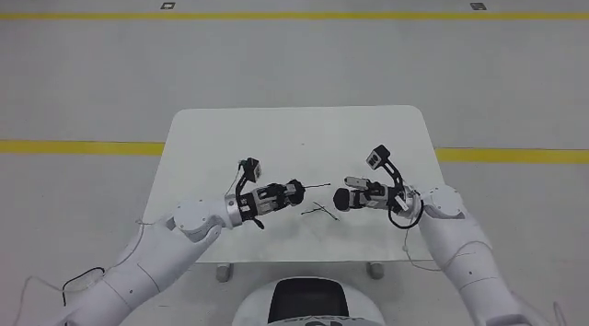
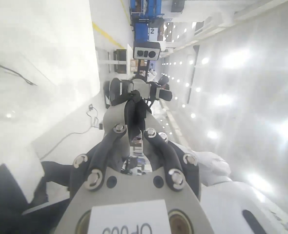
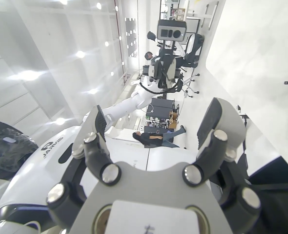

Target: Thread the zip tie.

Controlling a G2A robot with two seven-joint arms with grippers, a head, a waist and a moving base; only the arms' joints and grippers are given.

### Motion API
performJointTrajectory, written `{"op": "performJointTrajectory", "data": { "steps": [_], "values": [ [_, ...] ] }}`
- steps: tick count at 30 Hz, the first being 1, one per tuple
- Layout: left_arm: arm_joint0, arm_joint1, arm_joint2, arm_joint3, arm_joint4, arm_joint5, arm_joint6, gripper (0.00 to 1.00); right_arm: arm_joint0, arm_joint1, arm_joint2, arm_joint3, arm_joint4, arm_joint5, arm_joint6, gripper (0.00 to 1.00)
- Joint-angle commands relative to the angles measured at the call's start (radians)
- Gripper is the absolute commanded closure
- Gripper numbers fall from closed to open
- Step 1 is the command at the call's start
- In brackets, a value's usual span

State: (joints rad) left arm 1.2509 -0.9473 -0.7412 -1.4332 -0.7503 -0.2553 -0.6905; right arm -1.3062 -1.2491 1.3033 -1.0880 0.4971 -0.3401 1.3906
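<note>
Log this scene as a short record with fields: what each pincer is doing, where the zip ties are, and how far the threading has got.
Left pincer: shut on held zip tie, whose free end points toward the other arm
Right pincer: open, holding nothing, facing the left one above the table
Loose zip ties: thin black strips lying on the table between the two arms
Threading: not yet done; the held tie is straight, with no loop
</note>
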Motion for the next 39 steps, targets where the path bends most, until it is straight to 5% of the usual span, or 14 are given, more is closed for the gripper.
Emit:
{"op": "performJointTrajectory", "data": {
  "steps": [1, 8, 11, 19, 24, 26, 28, 29, 39],
  "values": [
    [0.003, -0.003, 0.000, 0.022, -0.049, 0.006, -0.049, 1.00, 0.005, 0.001, -0.004, 0.005, -0.001, 0.000, -0.001, 0.00],
    [0.011, -0.017, 0.008, 0.061, -0.145, 0.006, -0.132, 1.00, 0.022, 0.003, -0.028, 0.018, -0.022, 0.000, -0.001, 0.00],
    [-0.002, -0.022, 0.005, 0.076, -0.080, -0.035, -0.078, 1.00, 0.028, 0.005, -0.025, 0.015, -0.040, 0.000, -0.001, 0.00],
    [0.009, -0.025, 0.010, 0.074, -0.098, -0.005, -0.060, 1.00, 0.019, 0.005, -0.030, 0.003, -0.031, 0.008, -0.016, 0.00],
    [0.020, -0.035, 0.005, 0.086, -0.201, 0.004, -0.130, 1.00, 0.020, 0.009, -0.036, 0.022, 0.020, 0.008, -0.001, 0.00],
    [0.020, -0.038, 0.004, 0.094, -0.220, 0.005, -0.151, 1.00, 0.025, 0.011, -0.045, 0.029, 0.033, 0.005, -0.001, 0.16],
    [0.017, -0.042, 0.003, 0.101, -0.248, 0.014, -0.176, 1.00, 0.030, 0.014, -0.057, 0.035, 0.044, 0.000, -0.001, 0.46],
    [0.016, -0.043, 0.003, 0.105, -0.253, 0.020, -0.186, 1.00, 0.033, 0.015, -0.061, 0.037, 0.047, 0.000, -0.001, 0.51],
    [0.006, -0.059, 0.003, 0.137, -0.277, 0.045, -0.222, 1.00, 0.041, 0.029, -0.086, 0.033, 0.076, 0.000, -0.001, 0.59]
  ]
}}
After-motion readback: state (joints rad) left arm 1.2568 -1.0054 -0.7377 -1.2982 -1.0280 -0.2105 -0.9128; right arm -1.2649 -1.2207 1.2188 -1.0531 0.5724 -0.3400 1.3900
